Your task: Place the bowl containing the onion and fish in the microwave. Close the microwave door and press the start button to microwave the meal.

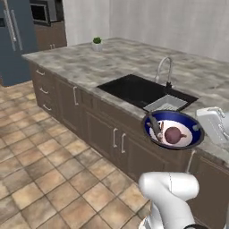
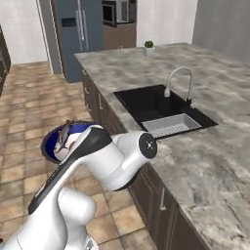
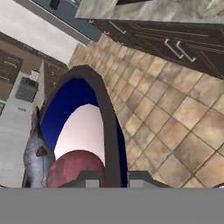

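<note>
The gripper [image 3: 111, 177] is clamped on the near rim of the bowl [image 1: 174, 129], one fingertip inside and one outside the dark blue wall, and it carries the bowl in the air beside the counter [image 1: 112, 60], over the tiled floor [image 1: 40, 156] and clear of any surface. In the hand view the onion [image 3: 76, 168] sits low in the white interior close to the gripped rim, with the fish [image 3: 35, 153] lying along the wall beside it; both ride inside the bowl.

What the coming move turns on is direction — the microwave [image 1: 42, 13] is well apart from the bowl, across the kitchen past the far end of the counter, set in wood cabinets next to the fridge [image 1: 15, 38]. From the base it lies ahead and to the left (in the right base view it shows at the top, beyond the fridge). The bowl looks slightly tilted, so I judge it should be kept level on the way — the onion could roll.
</note>
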Robot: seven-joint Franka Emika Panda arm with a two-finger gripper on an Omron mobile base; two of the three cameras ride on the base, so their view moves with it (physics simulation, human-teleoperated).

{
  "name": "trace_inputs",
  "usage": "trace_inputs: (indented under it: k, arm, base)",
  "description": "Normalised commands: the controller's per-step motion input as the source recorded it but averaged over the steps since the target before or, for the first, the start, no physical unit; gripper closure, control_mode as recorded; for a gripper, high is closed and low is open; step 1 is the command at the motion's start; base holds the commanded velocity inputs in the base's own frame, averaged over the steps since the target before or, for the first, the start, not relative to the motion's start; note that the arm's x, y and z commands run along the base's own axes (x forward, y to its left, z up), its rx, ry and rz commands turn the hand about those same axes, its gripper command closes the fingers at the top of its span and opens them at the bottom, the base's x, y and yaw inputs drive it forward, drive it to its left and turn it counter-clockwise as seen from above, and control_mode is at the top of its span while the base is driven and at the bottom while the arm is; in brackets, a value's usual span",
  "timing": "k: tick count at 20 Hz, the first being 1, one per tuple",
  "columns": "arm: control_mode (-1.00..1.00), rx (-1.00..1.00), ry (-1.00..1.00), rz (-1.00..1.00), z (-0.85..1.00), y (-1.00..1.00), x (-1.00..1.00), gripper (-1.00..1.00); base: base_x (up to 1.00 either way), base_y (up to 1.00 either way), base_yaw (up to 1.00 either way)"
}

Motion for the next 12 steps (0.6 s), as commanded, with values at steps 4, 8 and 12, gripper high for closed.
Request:
trace_inputs:
  k: [4,8,12]
  arm:
    - [1.0,0.0,0.0,0.0,0.0,0.0,0.0,1.0]
    - [1.0,0.0,0.0,0.0,0.0,0.0,0.0,1.0]
    - [1.0,0.0,0.0,0.0,0.0,0.0,0.0,1.0]
  base:
    - [0.59,0.48,0.61]
    - [0.97,0.38,0.48]
    - [1.0,0.28,0.38]
